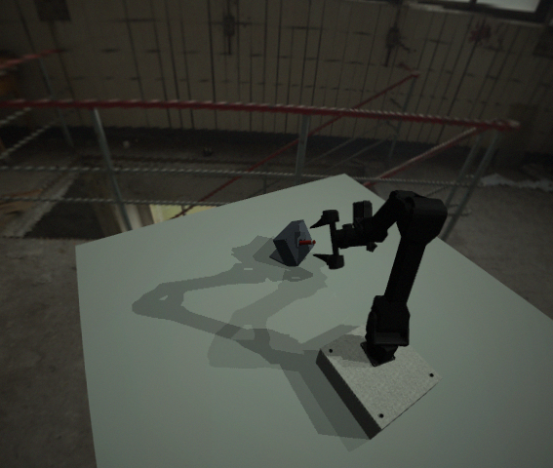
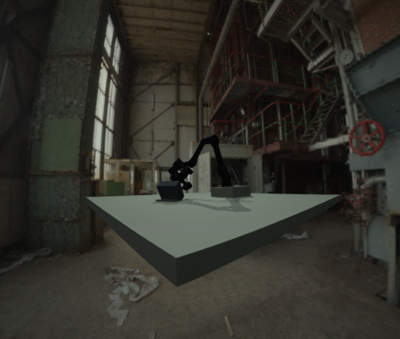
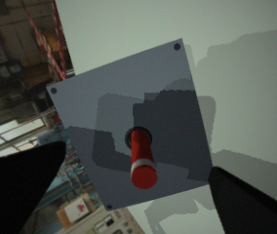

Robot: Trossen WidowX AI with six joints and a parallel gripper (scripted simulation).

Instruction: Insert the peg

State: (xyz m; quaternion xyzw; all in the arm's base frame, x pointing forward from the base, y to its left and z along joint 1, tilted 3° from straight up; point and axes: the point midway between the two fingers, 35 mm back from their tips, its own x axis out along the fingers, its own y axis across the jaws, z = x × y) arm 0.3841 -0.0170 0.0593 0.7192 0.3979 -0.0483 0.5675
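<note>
The pale grey-green worktop (image 1: 176,382) carries everything shown here, with my own shadow stretched across it toward its left side. My black arm (image 1: 407,261) rises from a speckled grey base plate (image 1: 392,403) near the worktop's right side, bends at the elbow and reaches back toward the sloped panel (image 1: 286,236), a slate-blue wedge standing on the worktop in front of me; in the exterior view the same panel (image 2: 168,189) appears as a dark block directly below my wrist. Through the wrist camera the panel's face (image 3: 95,97) is a tilted square with small dark screws at its corners. My jaws (image 1: 328,240) stand spread almost fully apart and hold nothing: one black finger (image 3: 17,190) fills the lower left of the wrist view and the other (image 3: 251,205) the lower right, each well clear of the peg. The red peg (image 3: 142,161) sits with its lower end in the round hole (image 3: 129,136) near the face's middle, its free end, ringed by a pale band, pointing back at me.
</note>
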